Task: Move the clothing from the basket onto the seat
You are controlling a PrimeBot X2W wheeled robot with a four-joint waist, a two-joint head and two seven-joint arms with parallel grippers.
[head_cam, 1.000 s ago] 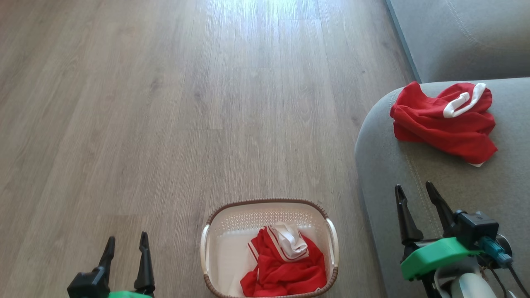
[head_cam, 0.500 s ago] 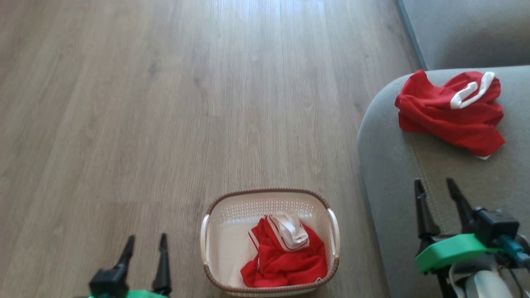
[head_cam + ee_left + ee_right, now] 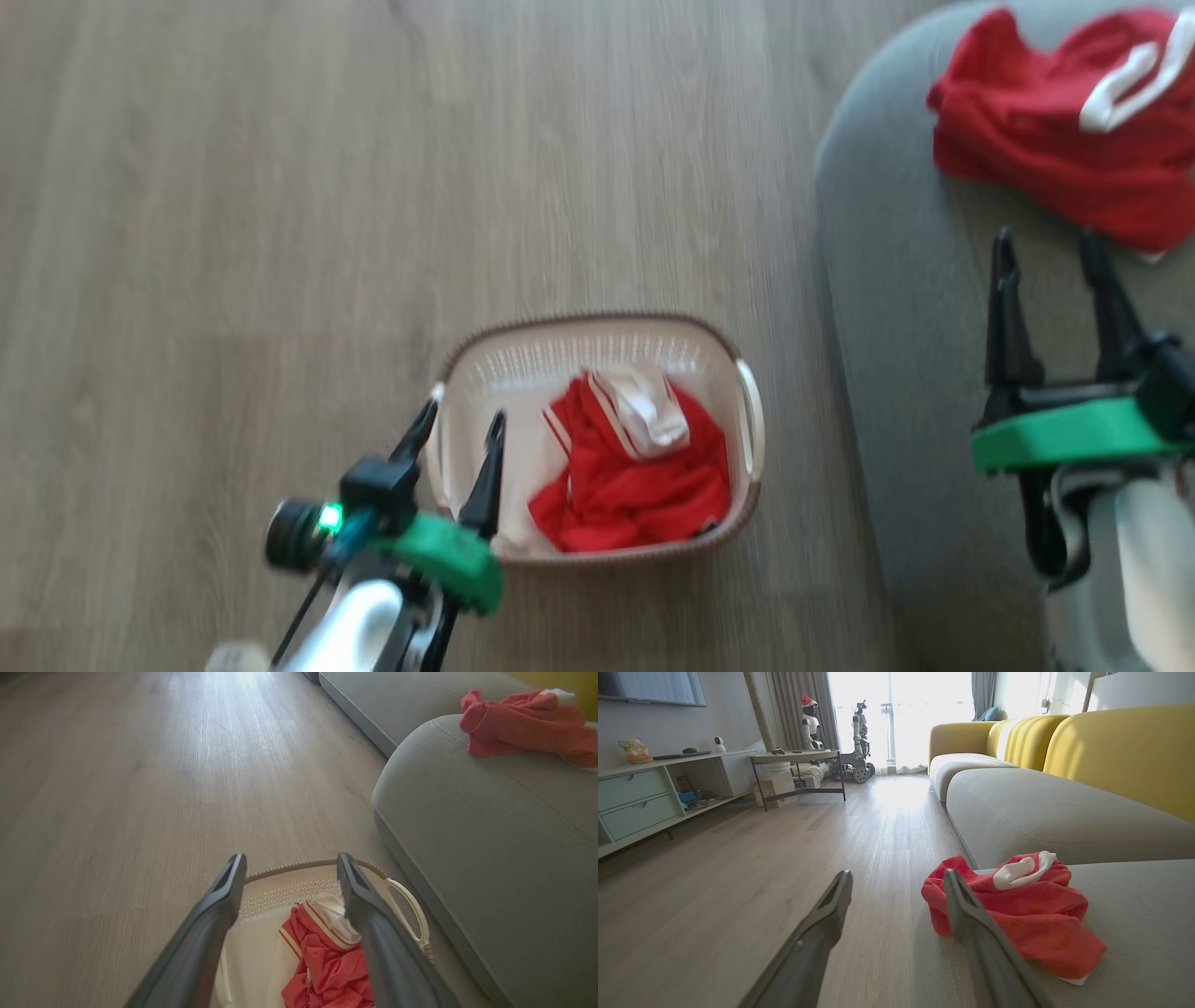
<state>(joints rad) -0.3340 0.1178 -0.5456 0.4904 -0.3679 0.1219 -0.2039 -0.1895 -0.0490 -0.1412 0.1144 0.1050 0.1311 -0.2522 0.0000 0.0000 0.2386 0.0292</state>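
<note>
Head view: a white basket sits on the wood floor at 6 o'clock from the centre. A striped garment, red with white trim, lies heaped in its right half. The left hand at 7 o'clock has its fingers spread and empty, poised over the basket's left rim. The grey seat fills the 3 o'clock side. A collared garment, also red, lies on it at 2 o'clock. The right hand hangs over the seat at 4 o'clock, fingers parted and holding nothing. This view is blurred.

Left wrist view: the two spread fingers frame the basket's far rim. The striped garment lies below the finger at 5 o'clock, not yet touched. The seat runs from 3 o'clock to 1 o'clock, with the collared garment on top.

Right wrist view: the parted fingers point past the seat's corner. The collared garment lies just beyond the finger at 4 o'clock; whether they touch cannot be told.

The striped garment looks light, soft and limp, so it will likely sag and trail when lifted. The raised fold beside its white band seems the best place to pinch, deep enough to gather several layers. A high lift should clear the rim of the light basket.
</note>
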